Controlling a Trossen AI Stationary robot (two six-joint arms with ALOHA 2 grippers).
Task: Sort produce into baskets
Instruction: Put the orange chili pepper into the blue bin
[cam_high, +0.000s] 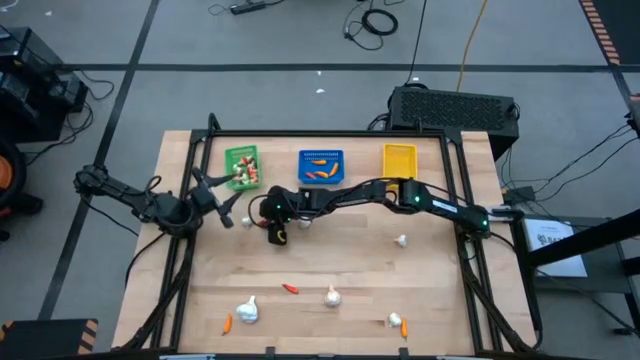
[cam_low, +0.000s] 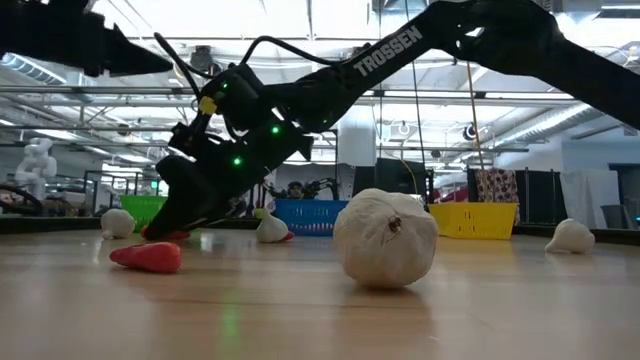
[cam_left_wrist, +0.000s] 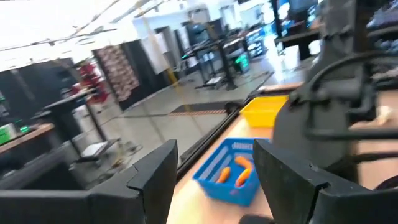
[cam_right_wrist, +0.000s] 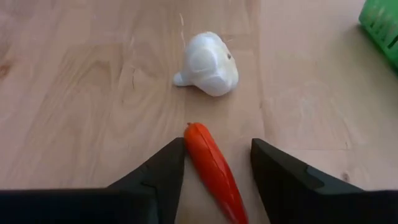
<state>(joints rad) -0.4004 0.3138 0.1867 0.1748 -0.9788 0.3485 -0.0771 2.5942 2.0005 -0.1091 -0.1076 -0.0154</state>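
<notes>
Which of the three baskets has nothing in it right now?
The yellow basket, nearest the right arm's side. From above its floor shows bare, while the green basket holds mixed bits and the blue basket holds orange pieces.

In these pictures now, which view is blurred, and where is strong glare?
Left wrist view: motion-smeared, the blue basket soft, ceiling lights washed out. Low view: bright ceiling lights behind the arms, the near garlic bulb clear. Right wrist view: sharp, the red pepper between the right hand's open fingers.

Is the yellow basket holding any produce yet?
No; in the high view the yellow basket shows only its bare yellow floor.
</notes>
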